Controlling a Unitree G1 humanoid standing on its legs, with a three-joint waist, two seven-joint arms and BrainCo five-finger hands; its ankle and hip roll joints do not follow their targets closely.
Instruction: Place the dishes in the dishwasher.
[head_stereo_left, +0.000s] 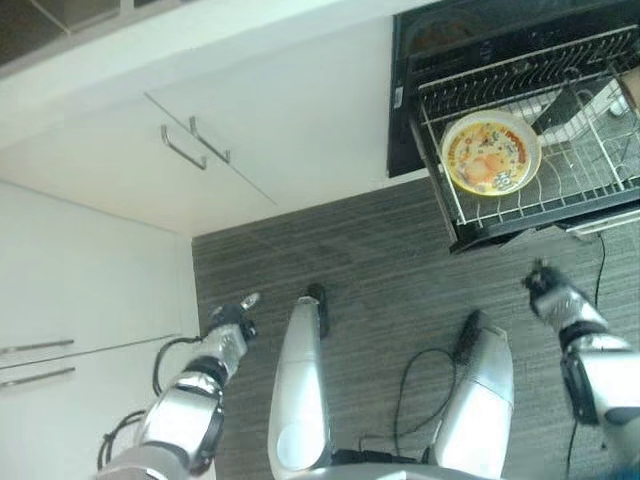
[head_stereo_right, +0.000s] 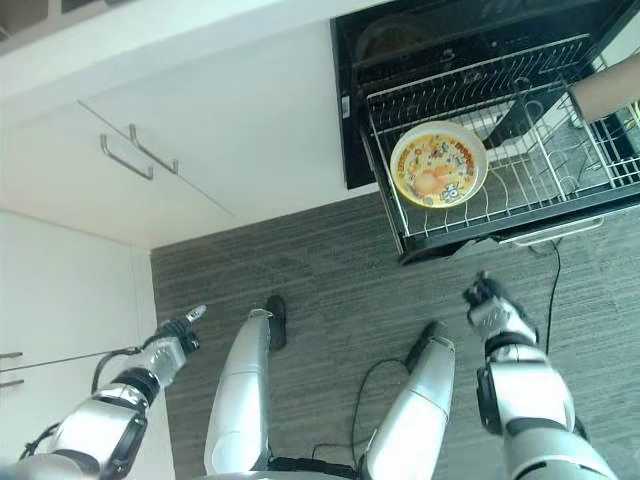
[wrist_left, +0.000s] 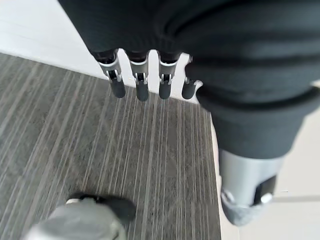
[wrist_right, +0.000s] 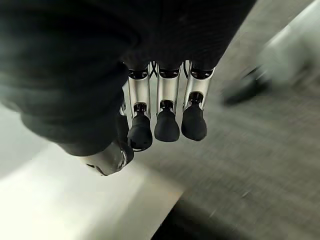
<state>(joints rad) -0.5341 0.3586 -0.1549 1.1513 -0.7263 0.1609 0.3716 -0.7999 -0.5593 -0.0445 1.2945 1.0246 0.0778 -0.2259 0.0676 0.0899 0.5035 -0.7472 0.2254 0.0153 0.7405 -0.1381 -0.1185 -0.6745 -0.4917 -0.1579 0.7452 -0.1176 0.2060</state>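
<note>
A yellow plate with a colourful print lies face up in the pulled-out wire rack of the open black dishwasher at the upper right. My right hand hangs low over the grey floor, below and in front of the rack; its fingers are closed and hold nothing. At the lower left, near the white cabinet, my left hand is likewise empty, with its fingers straight. Neither hand touches a dish.
A person's forearm reaches over the rack from the right edge. White cabinet fronts with metal bar handles fill the upper left. Another white cabinet with handles stands at the left. Grey striped carpet lies between them.
</note>
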